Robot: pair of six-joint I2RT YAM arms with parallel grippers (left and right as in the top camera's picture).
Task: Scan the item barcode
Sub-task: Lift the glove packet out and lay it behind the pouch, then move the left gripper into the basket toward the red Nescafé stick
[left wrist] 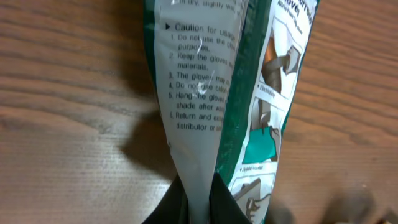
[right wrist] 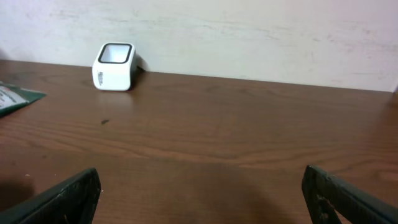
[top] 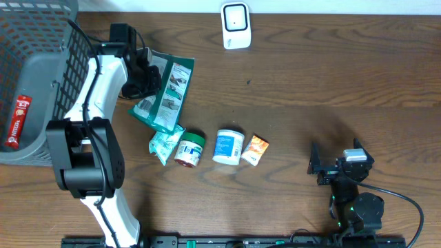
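The glove packet (top: 167,93) sits pinched in the left gripper (top: 146,77), with the basket (top: 41,14) just to that gripper's left. Nearer the robot than the gripper, a pouch (top: 162,145), jar (top: 190,149), tub (top: 228,146) and sachet (top: 255,149) line up across the table (top: 331,76), all left of the right gripper (right wrist: 199,196). The scanner (right wrist: 114,66) stands far ahead and left of the right gripper, against the wall (right wrist: 249,25).

Glossy plastic glove packet (left wrist: 205,93), matt wood-grain table (right wrist: 249,137), smooth white plastic scanner (right wrist: 114,67)
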